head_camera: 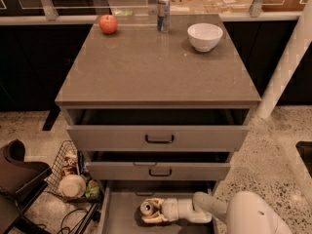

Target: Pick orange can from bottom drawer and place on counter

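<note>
Gripper: located at the bottom centre of the frame, inside the bottom drawer, which is pulled open. The white arm enters from the lower right and reaches left across the drawer floor.

Fingers: one on each side of the orange can, closed against it in a grip.

Orange can: in the bottom drawer, between the fingers, its silver top turned up toward the camera. It sits low in the drawer, near the front centre.

Counter: fills the upper middle of the frame above the three drawers. On its far edge, from left to right: a red apple, a slim blue-and-silver can standing upright, and a white bowl. All three stand well apart from one another.

Upper two drawers: both partly open.

Lower left of the frame: a wire basket on the floor beside the cabinet, holding assorted items
</note>
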`<state>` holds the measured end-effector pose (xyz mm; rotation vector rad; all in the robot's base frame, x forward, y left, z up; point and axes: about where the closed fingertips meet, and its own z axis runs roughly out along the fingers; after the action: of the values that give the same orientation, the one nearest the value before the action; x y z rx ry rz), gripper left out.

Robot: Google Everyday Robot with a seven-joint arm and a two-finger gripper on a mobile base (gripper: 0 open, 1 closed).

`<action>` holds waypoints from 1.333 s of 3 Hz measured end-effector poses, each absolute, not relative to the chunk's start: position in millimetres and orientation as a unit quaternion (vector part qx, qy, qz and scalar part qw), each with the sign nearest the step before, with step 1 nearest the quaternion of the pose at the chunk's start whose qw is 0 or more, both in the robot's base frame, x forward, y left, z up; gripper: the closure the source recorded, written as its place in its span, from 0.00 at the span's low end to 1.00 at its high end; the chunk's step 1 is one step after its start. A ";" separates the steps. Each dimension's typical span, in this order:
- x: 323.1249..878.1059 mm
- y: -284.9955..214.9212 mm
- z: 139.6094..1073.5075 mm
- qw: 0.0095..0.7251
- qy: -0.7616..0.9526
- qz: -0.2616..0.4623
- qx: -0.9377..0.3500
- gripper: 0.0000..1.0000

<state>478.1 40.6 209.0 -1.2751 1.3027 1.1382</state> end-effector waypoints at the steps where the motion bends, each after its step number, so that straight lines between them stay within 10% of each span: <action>1: 467.1 30.0 236.4 0.475 0.518 0.463 -0.540 1.00; 4: 432.8 -22.4 344.7 0.536 0.483 0.399 -0.566 1.00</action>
<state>432.8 -22.4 344.7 -1.3480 1.1510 0.9505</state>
